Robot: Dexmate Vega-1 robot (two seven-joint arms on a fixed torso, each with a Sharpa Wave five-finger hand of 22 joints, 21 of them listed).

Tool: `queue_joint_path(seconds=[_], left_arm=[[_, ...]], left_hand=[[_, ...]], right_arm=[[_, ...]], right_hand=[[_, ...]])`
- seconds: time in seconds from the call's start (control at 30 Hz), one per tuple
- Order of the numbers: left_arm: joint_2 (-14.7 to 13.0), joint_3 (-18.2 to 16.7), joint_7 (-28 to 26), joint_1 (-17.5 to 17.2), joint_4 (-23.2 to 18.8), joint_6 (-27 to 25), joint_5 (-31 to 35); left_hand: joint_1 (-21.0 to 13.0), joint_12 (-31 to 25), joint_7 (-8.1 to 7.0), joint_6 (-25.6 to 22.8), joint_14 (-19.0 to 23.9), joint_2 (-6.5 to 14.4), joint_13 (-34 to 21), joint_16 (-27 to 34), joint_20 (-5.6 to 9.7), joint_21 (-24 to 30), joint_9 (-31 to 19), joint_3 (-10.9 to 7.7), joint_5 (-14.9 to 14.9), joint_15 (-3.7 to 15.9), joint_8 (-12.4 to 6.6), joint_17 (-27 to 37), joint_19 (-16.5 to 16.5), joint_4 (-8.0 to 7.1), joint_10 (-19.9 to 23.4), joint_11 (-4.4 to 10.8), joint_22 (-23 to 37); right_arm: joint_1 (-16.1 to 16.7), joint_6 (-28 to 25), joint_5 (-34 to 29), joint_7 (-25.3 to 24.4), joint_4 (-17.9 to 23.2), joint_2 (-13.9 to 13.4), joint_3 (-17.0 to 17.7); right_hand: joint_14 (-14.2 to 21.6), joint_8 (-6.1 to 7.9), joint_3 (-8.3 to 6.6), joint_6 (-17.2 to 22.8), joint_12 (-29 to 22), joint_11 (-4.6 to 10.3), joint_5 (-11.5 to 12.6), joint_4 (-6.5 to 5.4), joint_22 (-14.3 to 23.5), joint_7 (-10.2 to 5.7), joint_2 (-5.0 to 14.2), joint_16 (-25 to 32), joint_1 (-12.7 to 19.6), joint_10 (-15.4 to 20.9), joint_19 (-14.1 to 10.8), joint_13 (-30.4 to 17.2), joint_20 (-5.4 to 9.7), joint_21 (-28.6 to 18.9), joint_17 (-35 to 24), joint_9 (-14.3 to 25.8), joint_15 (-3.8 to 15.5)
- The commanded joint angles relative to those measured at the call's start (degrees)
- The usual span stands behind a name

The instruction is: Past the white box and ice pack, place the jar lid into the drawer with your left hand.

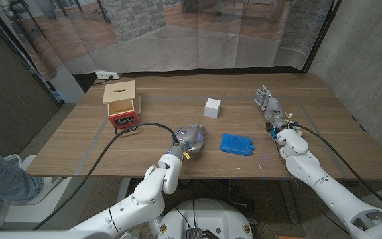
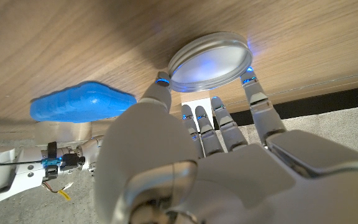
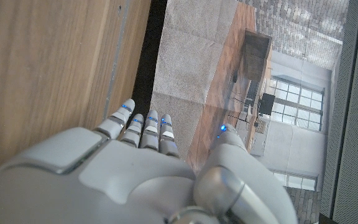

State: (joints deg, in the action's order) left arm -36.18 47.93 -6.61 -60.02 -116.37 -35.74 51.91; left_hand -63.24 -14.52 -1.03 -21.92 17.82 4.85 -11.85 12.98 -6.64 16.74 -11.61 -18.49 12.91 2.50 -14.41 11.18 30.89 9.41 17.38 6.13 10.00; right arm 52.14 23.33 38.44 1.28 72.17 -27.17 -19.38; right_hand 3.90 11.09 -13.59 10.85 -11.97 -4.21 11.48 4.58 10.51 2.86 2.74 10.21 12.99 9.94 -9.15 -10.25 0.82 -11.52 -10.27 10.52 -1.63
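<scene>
Fingers [image 2: 252, 93] of the left hand [image 1: 190, 141] pinch the jar lid [image 2: 210, 59] near the table's front edge; drawer [image 1: 123, 115] waits toward the far-left corner; right hand [image 1: 268, 106] spread, empty.

Table [image 1: 178, 109]: white box [image 1: 211, 107] at centre; ice pack [image 1: 236, 144] at its 5 o'clock; left hand [image 1: 190, 138] with jar lid [image 2: 210, 61] at 7 o'clock; drawer [image 1: 122, 105] at 9 o'clock; right hand [image 1: 269, 106] at 3 o'clock.

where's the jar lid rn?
The jar lid is pinched in the left hand, near the table's front middle in the head view, just left of the blue ice pack.
</scene>
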Motion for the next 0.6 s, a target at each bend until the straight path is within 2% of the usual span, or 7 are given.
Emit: queue_joint_path(seconds=[0.03, 0.6], left_arm=[[-1.1, -0.3, -0.1, 0.3, -1.2, 0.3, -2.7], [-2.6, -1.1, -0.1, 0.5, -3.2, 0.6, -4.6]], left_hand=[[-0.5, 0.0, 0.21, -0.4, 0.6, 0.0, -0.3, 0.2, 0.17, 0.0, -0.2, -0.34, -0.4, 1.18, -0.24, 0.1, 0.4, -0.19, 0.5, -0.13, 0.1], [-0.8, 0.3, 0.89, -0.5, 1.1, -0.1, -0.4, -0.1, -0.63, -0.3, -0.3, -0.37, -1.5, 0.94, -0.01, 0.1, 0.9, -0.52, 0.9, -0.24, 0.1]], right_arm=[[0.5, 0.1, 0.3, 0.0, 0.4, -0.2, 0.2], [0.6, 0.0, 0.0, -0.6, 1.3, -0.4, 0.4]], right_hand=[[0.6, 0.04, 0.01, 0.0, -0.1, -0.24, 0.2, 0.23, 0.2, -0.18, 0.19, 0.5, -0.1, 0.4, -0.4, -0.3, -0.19, -0.2, -0.1, 0.3, -0.08], [0.7, 0.03, 0.04, -0.1, 0.0, -0.28, 0.2, 0.28, 0.2, -0.16, 0.24, 0.5, -0.1, 0.4, -0.6, -0.3, -0.14, -0.3, -0.1, 0.3, 0.02]])
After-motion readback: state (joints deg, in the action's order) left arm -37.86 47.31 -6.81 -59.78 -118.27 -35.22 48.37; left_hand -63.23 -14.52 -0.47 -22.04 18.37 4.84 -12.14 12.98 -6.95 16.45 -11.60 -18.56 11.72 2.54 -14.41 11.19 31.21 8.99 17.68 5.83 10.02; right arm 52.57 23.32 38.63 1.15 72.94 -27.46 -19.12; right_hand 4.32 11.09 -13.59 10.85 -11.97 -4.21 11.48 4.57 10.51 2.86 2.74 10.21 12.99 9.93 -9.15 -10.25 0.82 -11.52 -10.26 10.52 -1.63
